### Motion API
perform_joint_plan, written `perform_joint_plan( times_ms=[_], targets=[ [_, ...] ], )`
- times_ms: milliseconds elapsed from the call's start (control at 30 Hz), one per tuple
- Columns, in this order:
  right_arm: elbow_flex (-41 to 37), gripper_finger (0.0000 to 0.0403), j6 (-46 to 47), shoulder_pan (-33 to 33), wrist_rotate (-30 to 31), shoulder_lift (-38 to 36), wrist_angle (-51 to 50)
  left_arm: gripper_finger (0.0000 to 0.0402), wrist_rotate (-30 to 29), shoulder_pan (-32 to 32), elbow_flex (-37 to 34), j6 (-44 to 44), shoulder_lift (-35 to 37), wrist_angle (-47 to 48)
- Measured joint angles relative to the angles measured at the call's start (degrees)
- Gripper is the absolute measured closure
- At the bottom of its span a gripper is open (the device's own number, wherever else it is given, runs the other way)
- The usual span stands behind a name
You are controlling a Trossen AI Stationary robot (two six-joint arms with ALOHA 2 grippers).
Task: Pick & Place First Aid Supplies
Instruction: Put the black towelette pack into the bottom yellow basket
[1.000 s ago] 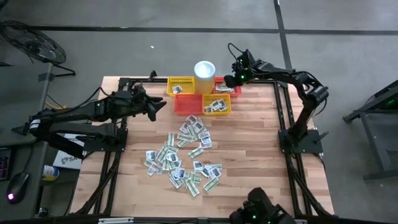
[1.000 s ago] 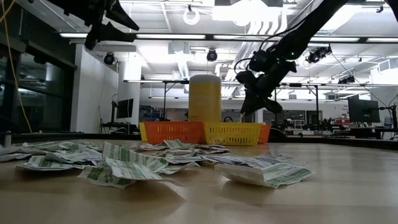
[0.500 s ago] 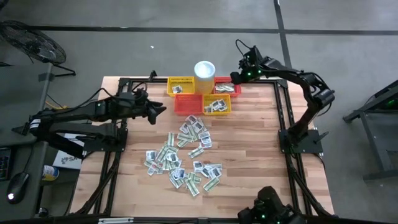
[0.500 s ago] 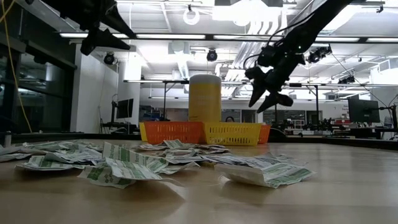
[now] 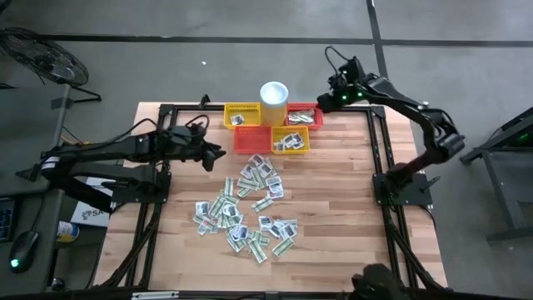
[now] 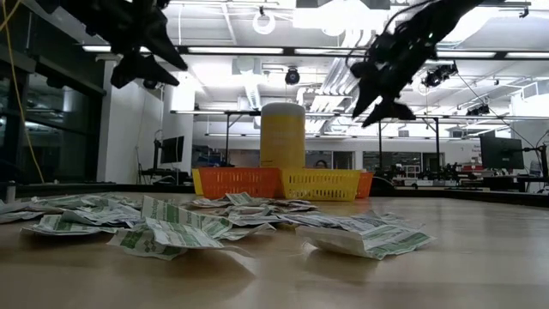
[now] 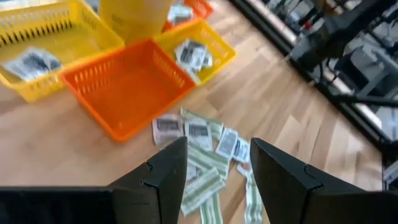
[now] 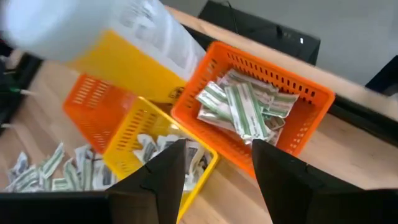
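The sachets [image 5: 246, 210] lie scattered in a loose heap on the table [image 5: 333, 192], around its centre and toward 6 o'clock, with a few strays reaching up toward the baskets. More sachets sit inside the baskets at 12 o'clock: some in the yellow basket [image 5: 241, 116] at the far left of the cluster, some in the second yellow basket [image 5: 290, 141] nearer the centre, and a green-striped bunch in the far orange basket [image 8: 261, 102] at about 1 o'clock. The near orange basket [image 5: 251, 139] between the yellow ones looks empty in the left wrist view. A large yellow tub with a white top [image 5: 274, 93] stands at 12 o'clock, touching the baskets.

The left gripper [image 5: 215, 152] hangs in the air at about 10 o'clock from the heap, over bare wood just beside the near orange basket, its fingers [image 7: 165, 171] apart with nothing between them.

The right gripper [image 5: 330, 102] hovers at about 1 o'clock, just beyond the far orange basket, raised well above it in the low view. Its fingers [image 8: 163, 174] stand apart and hold nothing.
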State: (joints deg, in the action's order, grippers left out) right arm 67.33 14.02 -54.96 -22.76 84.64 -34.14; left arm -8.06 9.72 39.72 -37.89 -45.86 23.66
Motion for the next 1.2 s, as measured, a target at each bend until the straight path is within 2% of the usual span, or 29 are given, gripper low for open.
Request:
perform_joint_plan(
  times_ms=[267,500,700,933,1200],
  targets=[
    [0.0,0.0226,-1.5,2.0,4.4,-12.1,-3.9,0.0227,3.8,0.0,0.0,-1.8,-4.3,1.6],
    [0.0,0.0226,-1.2,8.6,8.0,-18.8,-6.6,0.0227,9.2,0.0,0.0,-4.4,-8.5,3.6],
    [0.0,0.0226,0.5,15.7,10.9,-19.5,-6.9,0.0227,13.3,-1.5,-0.1,-4.4,-10.8,7.1],
    [0.0,0.0226,2.0,25.1,17.0,-19.4,-7.4,0.0227,13.1,-7.6,-0.1,-4.5,-11.4,11.4],
    [0.0,0.0226,4.1,34.8,22.5,-19.4,-7.7,0.0227,9.5,-14.7,-0.1,-4.8,-11.4,18.4]
  ],
)
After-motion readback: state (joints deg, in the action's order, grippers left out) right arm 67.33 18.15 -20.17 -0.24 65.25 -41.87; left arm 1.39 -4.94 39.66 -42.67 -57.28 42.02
